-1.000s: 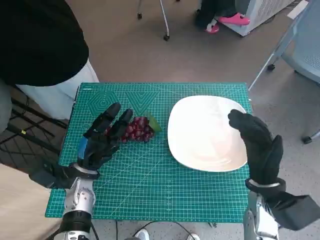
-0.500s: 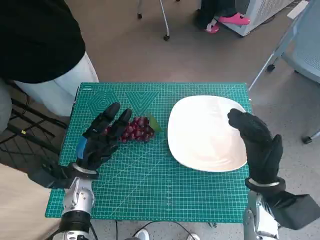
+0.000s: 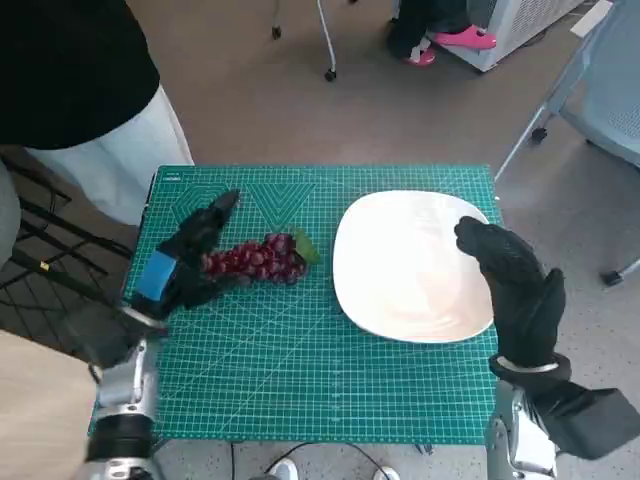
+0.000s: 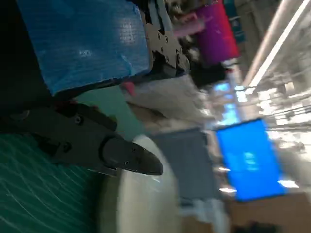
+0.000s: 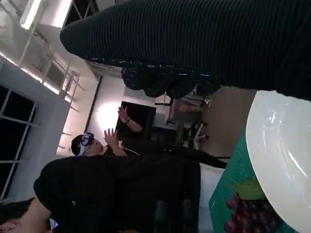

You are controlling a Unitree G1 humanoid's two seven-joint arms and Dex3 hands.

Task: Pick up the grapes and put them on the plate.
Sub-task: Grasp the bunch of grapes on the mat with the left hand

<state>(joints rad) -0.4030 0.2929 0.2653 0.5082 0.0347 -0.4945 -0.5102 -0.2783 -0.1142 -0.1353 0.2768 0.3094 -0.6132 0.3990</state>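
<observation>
— Where are the grapes?

— On the green mat, just beside the plate, on the side away from my right hand. Not on the plate yet. A green leaf sits at the end of the bunch nearest the plate.

— Left hand?

— Head view: it hovers over the far end of the bunch from the plate, fingers stretched along the grapes. It is not gripping them; the hand is open.

— Does the left wrist view help?

— Little. Blurred. It shows the blue tape, black fingers reaching toward the plate's pale rim, a strip of mat. No grapes visible there.

— Right hand?

— Gloved, loose, holding nothing, resting over the plate's edge farthest from the grapes. The right wrist view adds what the head view lacks: the bunch seen edge-on beside the plate rim, and a person in black behind the table with a headset on, hands raised.

— Change since a second ago?

— My left hand has swung away from the plate and rolled; earlier its fingers lay over the bunch, now more grapes show. Right hand and plate unchanged.
</observation>
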